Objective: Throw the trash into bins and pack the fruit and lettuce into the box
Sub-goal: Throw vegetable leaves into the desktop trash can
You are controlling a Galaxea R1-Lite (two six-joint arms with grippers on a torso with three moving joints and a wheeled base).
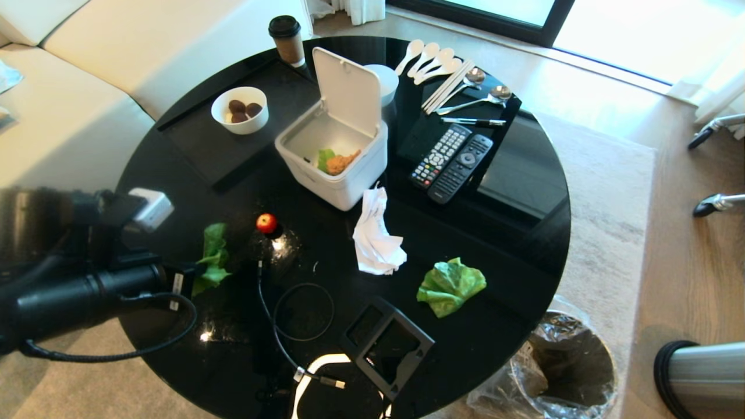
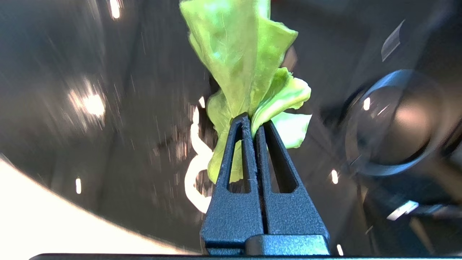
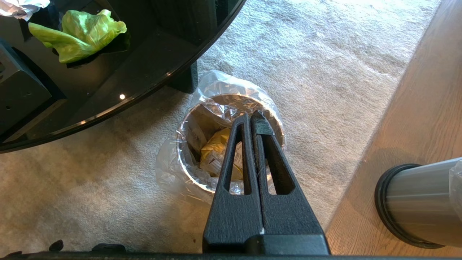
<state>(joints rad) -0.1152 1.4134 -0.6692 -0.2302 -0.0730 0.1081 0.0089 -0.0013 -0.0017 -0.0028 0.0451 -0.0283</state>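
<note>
Tabletop, black and round, carries your open white box with some green and orange already in it. Beside it lie the crumpled tissue, a loose lettuce leaf and the red apple. Your left gripper is clamped on the other lettuce leaf; your right gripper, fingers together, hangs over the lined bin holding the yellow wrapper.

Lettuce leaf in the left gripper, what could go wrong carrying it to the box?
1. The left gripper pinches the lettuce leaf only at one edge; it may tear or slip.
2. The red apple sits between it and the white box; the dangling leaf could knock it rolling.
</note>
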